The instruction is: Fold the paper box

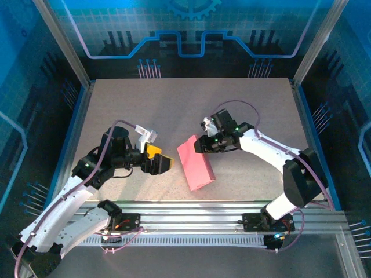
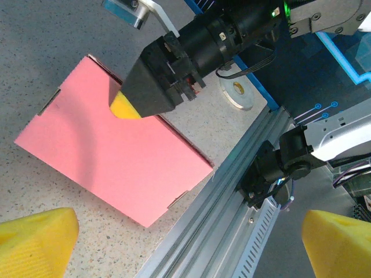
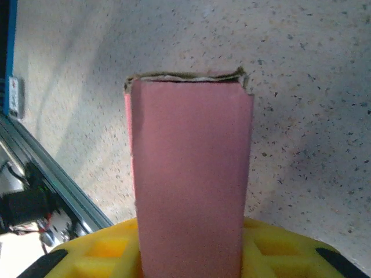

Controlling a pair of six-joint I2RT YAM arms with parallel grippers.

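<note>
Paper box [image 1: 196, 165] is held above the surface [image 1: 174, 104], one end pinched in the right claw [image 1: 200, 145] and the rest extending ahead of it, apparently steadied for the released left claw [image 1: 165, 164] poised just beside it.

The paper box [image 1: 195, 165] is thin pink cardboard, matt and smooth, with a rough, pale fibrous edge at its far end in the right wrist view. The tabletop [image 1: 174, 110] has a grainy, speckled beige finish, dull rather than shiny. The rail [image 1: 191, 211] across the lower frame is ribbed bare metal with a soft sheen. The right pincer [image 1: 200, 145] has a matt black plastic body. The left pincer [image 1: 163, 160] has yellow fingers [image 2: 35, 237] with a fine woven-looking texture. The arm shells [image 1: 266, 147] are glossy white plastic.
</note>
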